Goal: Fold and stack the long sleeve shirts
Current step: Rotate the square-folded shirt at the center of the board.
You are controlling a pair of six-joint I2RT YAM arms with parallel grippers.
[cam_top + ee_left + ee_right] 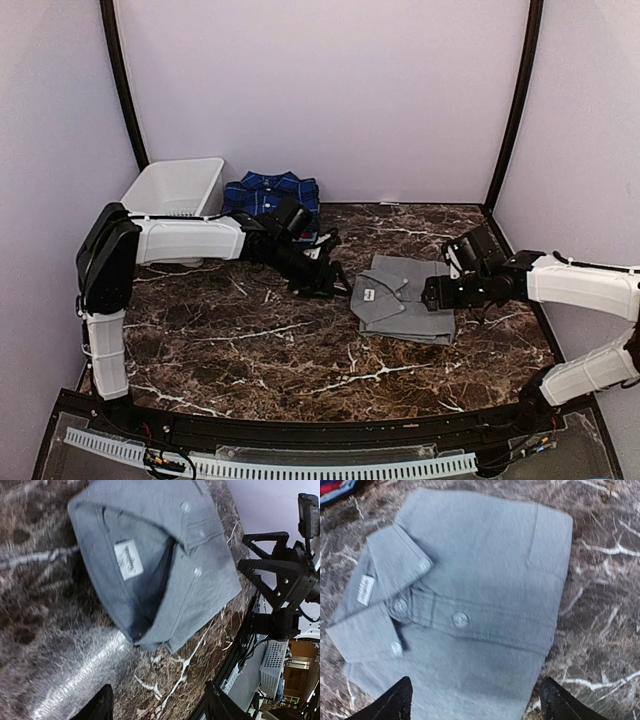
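Note:
A plain light grey long sleeve shirt (405, 298) lies folded on the marble table, collar toward the left. My left gripper (335, 280) hovers just left of its collar. In the left wrist view that gripper (157, 707) is open over bare marble, and the grey shirt (155, 565) lies beyond its fingertips. My right gripper (432, 292) is over the shirt's right side. In the right wrist view it (477, 702) stands open, its jaws wide above the grey shirt (470, 595). A dark blue plaid shirt (272, 192) lies folded at the back.
A white plastic basket (175, 190) stands at the back left beside the plaid shirt. A bit of red and blue cloth (332, 487) shows at the top left corner of the right wrist view. The right arm (285, 580) shows in the left wrist view.

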